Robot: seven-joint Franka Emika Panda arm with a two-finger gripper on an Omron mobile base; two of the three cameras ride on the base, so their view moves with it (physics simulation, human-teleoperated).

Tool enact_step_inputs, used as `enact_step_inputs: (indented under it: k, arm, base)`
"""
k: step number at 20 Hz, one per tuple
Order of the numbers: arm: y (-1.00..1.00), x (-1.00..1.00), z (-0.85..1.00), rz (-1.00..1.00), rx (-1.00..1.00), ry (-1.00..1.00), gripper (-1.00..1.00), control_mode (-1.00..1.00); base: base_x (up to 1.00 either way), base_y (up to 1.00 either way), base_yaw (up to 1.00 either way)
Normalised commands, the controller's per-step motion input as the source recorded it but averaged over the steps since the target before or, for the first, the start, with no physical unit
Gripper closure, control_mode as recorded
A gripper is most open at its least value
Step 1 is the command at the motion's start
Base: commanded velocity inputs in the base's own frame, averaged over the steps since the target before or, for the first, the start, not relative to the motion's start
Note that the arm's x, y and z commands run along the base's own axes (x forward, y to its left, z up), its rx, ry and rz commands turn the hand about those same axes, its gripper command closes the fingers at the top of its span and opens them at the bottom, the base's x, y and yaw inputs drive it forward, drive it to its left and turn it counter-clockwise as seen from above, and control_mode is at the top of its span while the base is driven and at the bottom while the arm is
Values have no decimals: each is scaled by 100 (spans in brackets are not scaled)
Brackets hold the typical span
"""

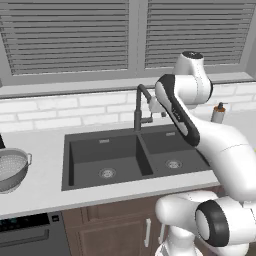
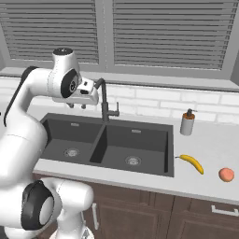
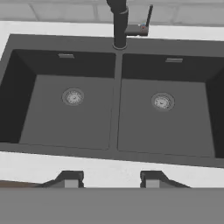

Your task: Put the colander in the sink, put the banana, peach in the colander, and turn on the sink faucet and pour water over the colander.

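Hand view puts my fingers (image 3: 109, 179) nearest, two dark tips standing apart with nothing between them, hanging over the front lip of the bench (image 3: 105, 168) and looking down into the sink (image 3: 114, 109), whose two basins hold only their drains. By my reckoning the first job is the colander (image 1: 12, 169), and the move turns on one fact: it sits on the bench well off to my left, past the sink's left edge, so I must swing that way and come down on its rim. It is round, so no long axis matters there, only which part of the rim or which side handle I meet. The left base view gives me the colander at its far left edge; the right base view instead gives me the banana (image 2: 192, 163) lying on the bench just right of the sink, its length running away from the basin toward the peach (image 2: 226, 174), which rests a little farther right. Farthest back, the sink faucet (image 2: 105, 100) rises behind the divider, with the soap dispenser (image 2: 187, 122) off to its right.
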Motion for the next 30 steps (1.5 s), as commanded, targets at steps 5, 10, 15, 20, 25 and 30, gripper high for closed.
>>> enact_step_inputs:
  k: [5, 10, 15, 20, 25, 30]
  arm:
    - [-5, -59, 0, 0, 4, -2, -100, -100]
    - [0, -99, 16, 0, 11, -20, -100, -100]
    - [56, -68, 23, 0, 14, -18, -100, -100]
    - [99, -57, 5, 1, 8, -14, -100, -100]
    - [100, -60, 0, 5, 1, -7, -100, -100]
    - [100, -17, 0, 4, 0, 0, -100, -100]
  base:
    - [0, 0, 0]
    - [0, 0, 0]
    - [0, 0, 0]
    - [0, 0, 0]
    - [0, 0, 0]
    - [0, 0, 0]
